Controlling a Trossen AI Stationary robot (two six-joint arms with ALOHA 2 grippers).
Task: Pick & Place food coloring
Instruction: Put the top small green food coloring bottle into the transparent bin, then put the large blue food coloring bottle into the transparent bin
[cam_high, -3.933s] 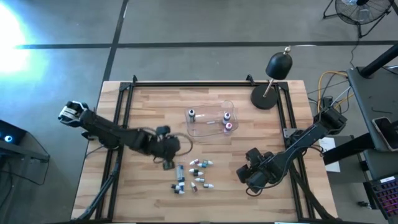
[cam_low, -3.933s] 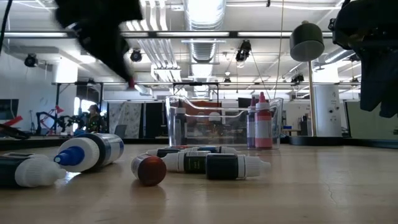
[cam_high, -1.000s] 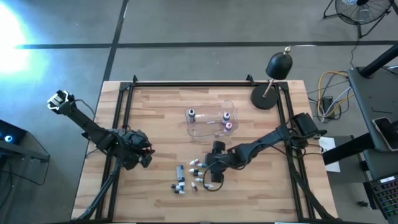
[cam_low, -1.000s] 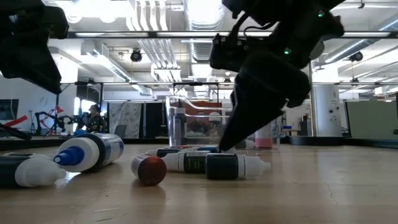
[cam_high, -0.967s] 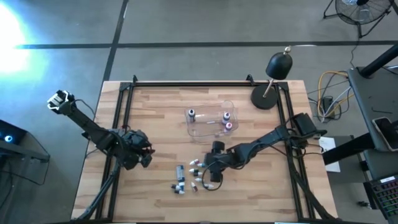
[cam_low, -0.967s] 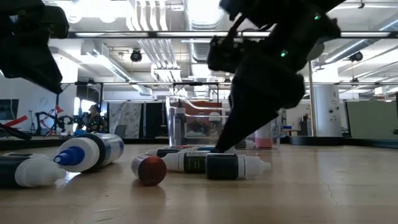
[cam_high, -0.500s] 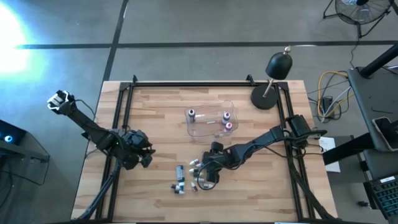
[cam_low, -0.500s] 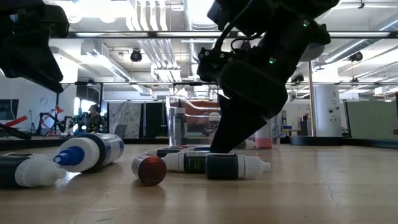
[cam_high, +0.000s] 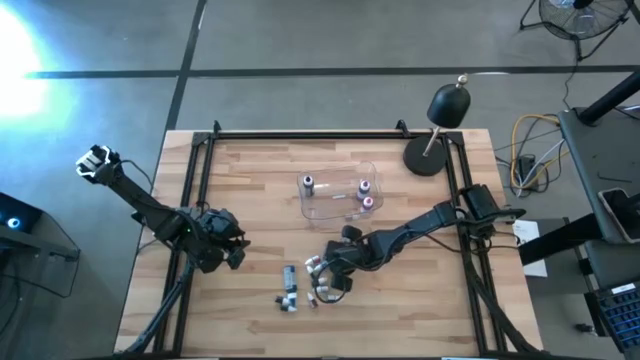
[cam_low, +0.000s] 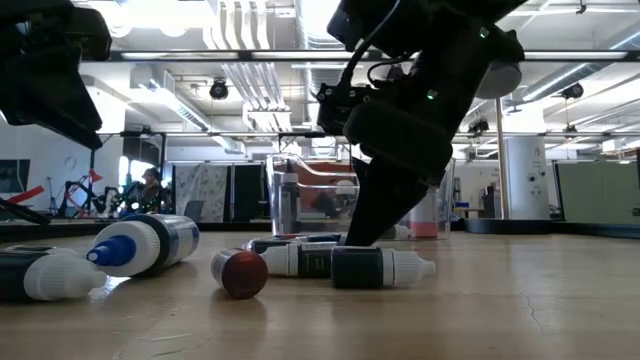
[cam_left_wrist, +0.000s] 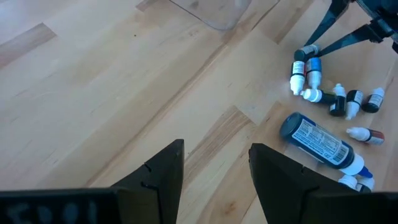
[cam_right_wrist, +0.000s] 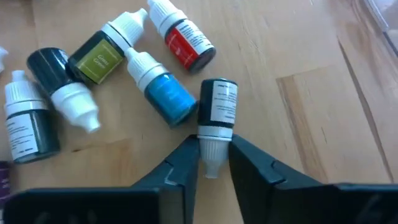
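Closing in: the right gripper (cam_right_wrist: 208, 163) is down among the loose food coloring bottles (cam_high: 305, 285) at the front middle of the table (cam_high: 250, 180), its fingers narrowly parted around the white cap of a black-labelled bottle (cam_right_wrist: 216, 112) lying on its side; whether they already pinch it, I cannot tell.
Done so far: three small bottles (cam_high: 365, 193) stand inside the clear plastic tub (cam_high: 338, 194) behind the cluster, which I judge to be the drop-off place.
Left to do: most of the work; about ten bottles lie on the wood, among them a blue one (cam_right_wrist: 161, 91), a red one (cam_right_wrist: 185, 38) and an olive one (cam_right_wrist: 106, 50) just beside the targeted bottle.
Left arm: the left gripper (cam_left_wrist: 214, 163) waits over bare wood near the table's left edge, fingers apart, holding nothing.
Hidden or unclear: from above, the right arm covers part of the cluster, so the exact count is uncertain; at table height the gripper's tips vanish behind the lying bottles; labels are too small to read.
Bystander: the black dome lamp (cam_high: 447, 105) stands at the far right corner.
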